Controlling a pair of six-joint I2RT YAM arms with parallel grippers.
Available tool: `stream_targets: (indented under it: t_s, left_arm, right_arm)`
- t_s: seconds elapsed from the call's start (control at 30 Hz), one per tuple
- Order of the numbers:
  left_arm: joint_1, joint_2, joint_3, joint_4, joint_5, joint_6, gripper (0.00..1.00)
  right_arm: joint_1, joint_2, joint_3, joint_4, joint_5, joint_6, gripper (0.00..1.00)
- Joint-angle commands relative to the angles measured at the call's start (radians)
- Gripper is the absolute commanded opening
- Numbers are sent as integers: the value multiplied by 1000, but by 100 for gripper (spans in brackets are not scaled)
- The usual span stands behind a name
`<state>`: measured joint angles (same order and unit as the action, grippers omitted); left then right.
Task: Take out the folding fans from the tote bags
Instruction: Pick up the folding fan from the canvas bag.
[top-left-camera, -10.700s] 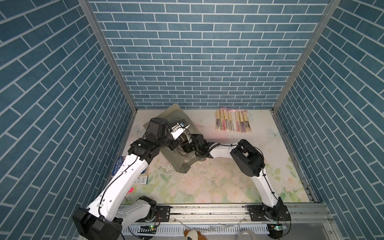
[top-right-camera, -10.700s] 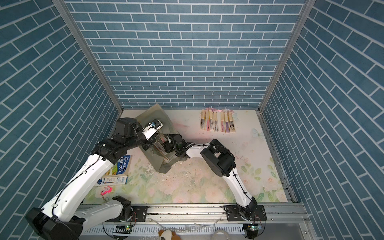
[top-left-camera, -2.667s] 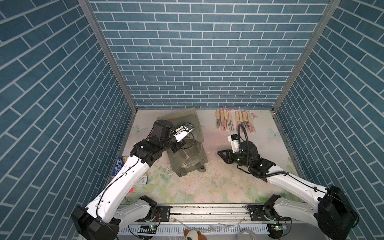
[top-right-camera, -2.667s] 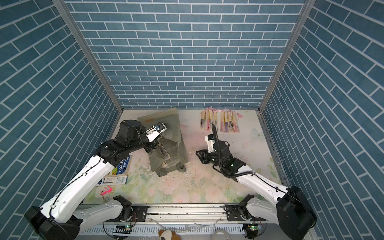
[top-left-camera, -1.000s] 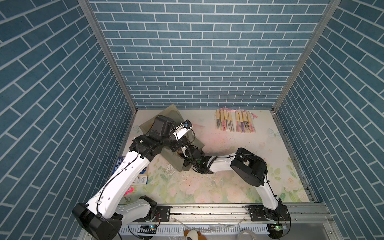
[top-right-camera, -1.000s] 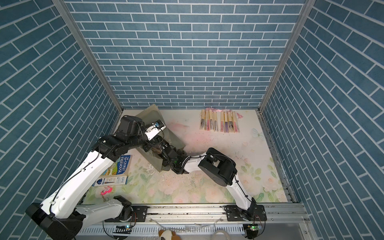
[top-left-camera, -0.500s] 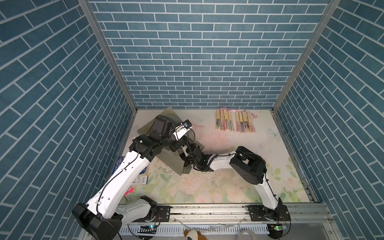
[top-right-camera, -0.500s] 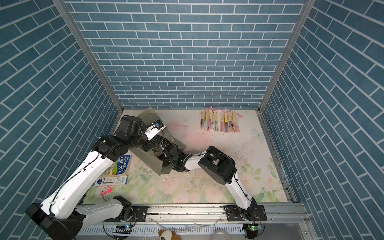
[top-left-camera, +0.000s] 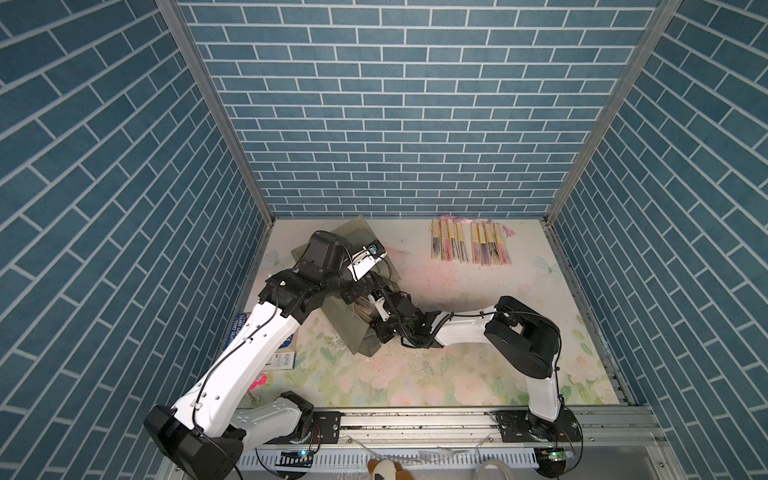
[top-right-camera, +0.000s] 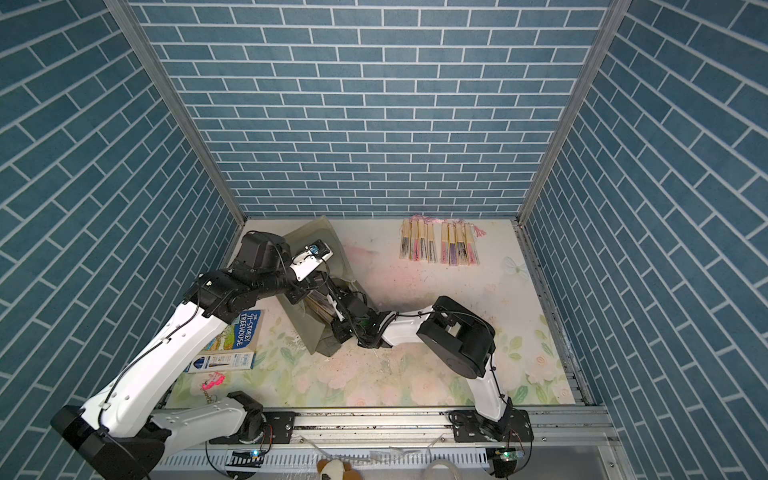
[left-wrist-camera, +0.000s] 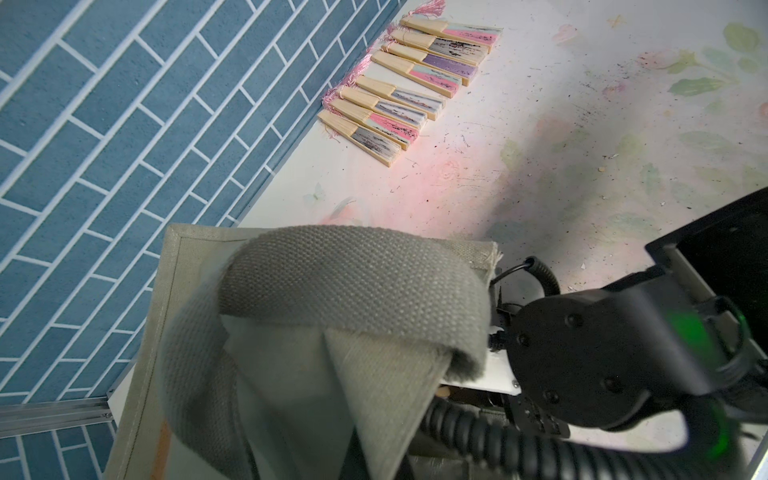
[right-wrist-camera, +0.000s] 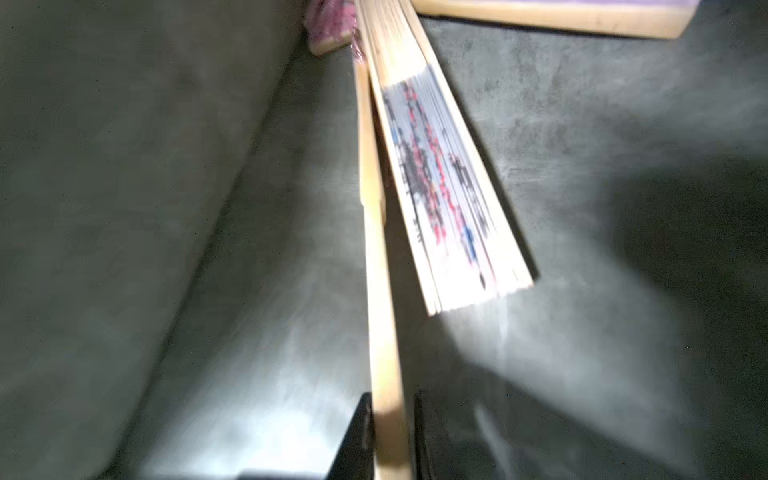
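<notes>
Well, I am reaching my right gripper (right-wrist-camera: 392, 415) deep inside the large grey-green soft fabric tote bag (top-left-camera: 353, 332). Its jaws are pinching together on the pale bamboo of a slim closed folding fan (right-wrist-camera: 449, 199), seen edge-on. That fan is running straight ahead from between the jaws. The white pleats of another closed fan, flecked black and red, are slanting off to one side of it just ahead of the jaws.

Farther ahead, a third closed fan with a purple edge (right-wrist-camera: 540, 16) is lying crosswise, and a pink tassel (right-wrist-camera: 328, 20) is sitting in the bag's far corner.

My left gripper (top-left-camera: 351, 291) is holding up the woven grey strap handle (left-wrist-camera: 353, 282). Its jaws are together on the strap, though the strap itself is hiding the fingers. Well beyond those jaws, a row of closed fans (left-wrist-camera: 415, 70) is already lying on the floral-printed tabletop (top-left-camera: 457, 365).

I am judging the fan light, stiff along its length, yet delicate. One thin slat can flex or crack, the smooth bamboo may slide, and paper pleats tear easily. The held fan is staying closed, yet it may snag on the fabric. A hold across the whole closed stack is surer than one on a lone stick.
</notes>
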<state>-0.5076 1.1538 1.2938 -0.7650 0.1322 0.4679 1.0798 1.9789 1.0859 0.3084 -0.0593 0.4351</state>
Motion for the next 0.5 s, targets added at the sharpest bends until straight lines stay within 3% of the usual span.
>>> stream_targets:
  t_s: [0.0, 0.37, 0.47]
  left_arm:
    - [-5, -4, 7, 38, 6, 5, 0]
    - [-5, -14, -10, 55, 7, 9, 0]
    - [-5, -12, -12, 54, 7, 8, 0]
  right_arm:
    - [3, -82, -21, -33, -22, 31, 19]
    - [3, -187, -135, -24, -97, 73, 16]
    - [1, -189, -144, -24, -56, 77, 20]
